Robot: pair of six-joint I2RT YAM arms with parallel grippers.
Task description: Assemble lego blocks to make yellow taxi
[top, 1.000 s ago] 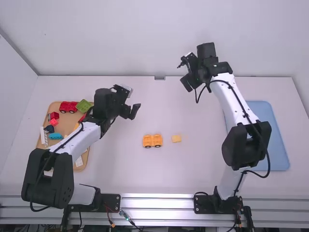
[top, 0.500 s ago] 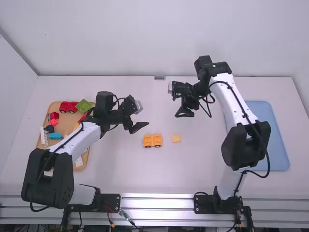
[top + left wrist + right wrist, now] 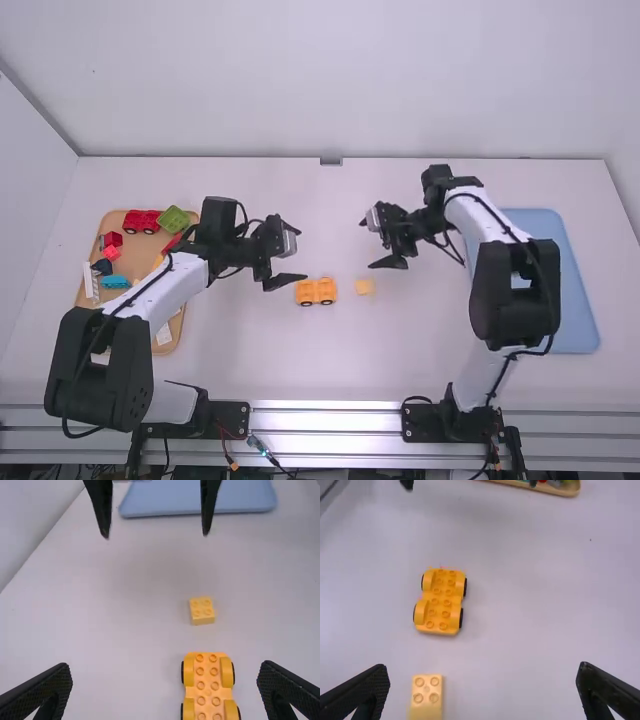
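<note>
My left tool [image 3: 165,680], right tool [image 3: 483,680]: both spread. Likely pick step: next grip yellow block [image 3: 364,287], high-view 3 o'clock of chassis [image 3: 316,291], then stack.

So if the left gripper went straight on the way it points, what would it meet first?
Probably the table top beyond the yellow wheeled base, which shows between the open fingers of the left gripper. Height is hard to judge, but it would likely pass over the base.
</note>
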